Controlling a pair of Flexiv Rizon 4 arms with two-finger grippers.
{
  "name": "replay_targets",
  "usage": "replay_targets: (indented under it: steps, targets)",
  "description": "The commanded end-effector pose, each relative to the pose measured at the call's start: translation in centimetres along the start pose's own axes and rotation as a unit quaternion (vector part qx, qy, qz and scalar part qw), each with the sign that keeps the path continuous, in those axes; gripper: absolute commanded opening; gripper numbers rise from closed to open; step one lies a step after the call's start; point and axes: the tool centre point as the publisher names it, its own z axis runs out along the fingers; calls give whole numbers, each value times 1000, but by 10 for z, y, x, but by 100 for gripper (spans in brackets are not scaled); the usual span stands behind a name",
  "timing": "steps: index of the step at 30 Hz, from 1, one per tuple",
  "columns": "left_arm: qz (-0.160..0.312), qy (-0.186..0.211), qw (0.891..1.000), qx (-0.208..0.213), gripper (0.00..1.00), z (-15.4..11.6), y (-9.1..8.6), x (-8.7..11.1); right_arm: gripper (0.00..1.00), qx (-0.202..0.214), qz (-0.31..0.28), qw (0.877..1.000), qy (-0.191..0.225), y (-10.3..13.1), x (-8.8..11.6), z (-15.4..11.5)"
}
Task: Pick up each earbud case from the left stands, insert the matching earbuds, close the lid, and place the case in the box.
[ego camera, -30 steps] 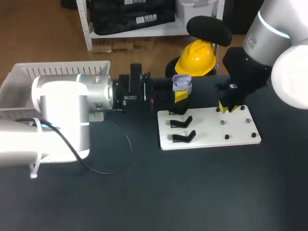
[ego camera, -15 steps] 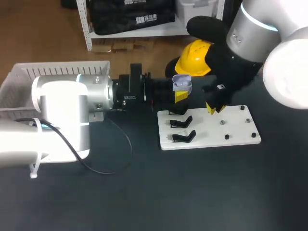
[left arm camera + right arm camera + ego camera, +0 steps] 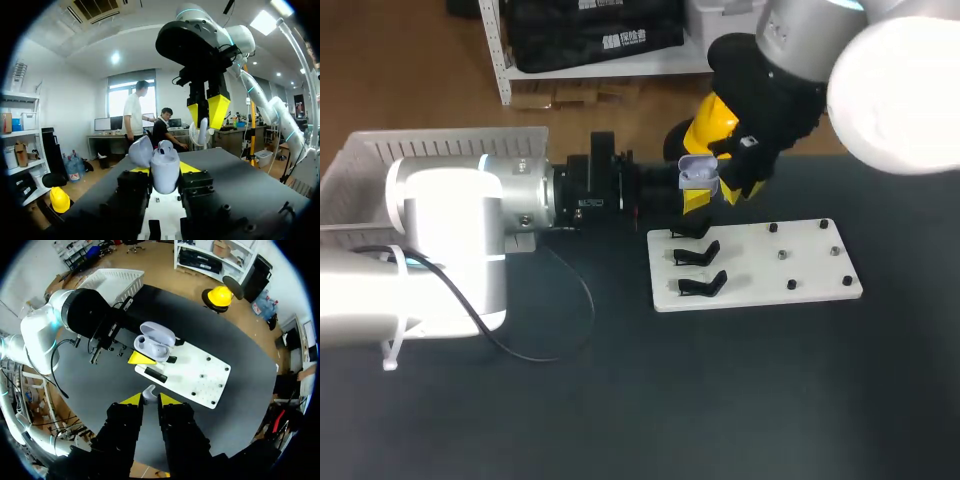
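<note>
A lavender earbud case (image 3: 696,172) with its lid raised is held above the table, my left gripper (image 3: 165,181) shut on its body (image 3: 165,169). The lid (image 3: 141,150) leans back. My right gripper (image 3: 733,190) hangs just right of the case and slightly above it, shut on a white earbud (image 3: 202,131), whose stem shows between the yellow tips (image 3: 148,392). In the right wrist view the open case (image 3: 155,342) lies ahead of my right gripper (image 3: 146,399). The white board (image 3: 760,270) carries three black stands (image 3: 698,256), all bare.
Small dark pegs (image 3: 790,255) dot the board's right half. A white basket (image 3: 380,160) stands at the far left behind my left arm. A black cable (image 3: 575,300) loops over the dark table. A yellow hard hat (image 3: 705,125) sits at the far edge.
My right arm has lifted from the board's pegs and swung up and left to the open case, carrying the earbud. My left arm and the case have stayed put.
</note>
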Motion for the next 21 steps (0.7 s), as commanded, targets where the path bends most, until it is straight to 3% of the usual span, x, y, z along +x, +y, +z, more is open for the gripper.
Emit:
replay_targets:
  steps: [1, 10, 21]
  targets:
    - [3, -3, 1000, -5, 0, 1, -2, 1, 0, 3, 7, 1000, 13, 3, -19, -4]
    - [3, -3, 1000, -5, 0, 1, -2, 1, 0, 7, 9, 1000, 15, 13, -48, -5]
    - [3, -3, 1000, -5, 0, 1, -2, 1, 0, 10, 18, 1000, 14, 16, -57, 4]
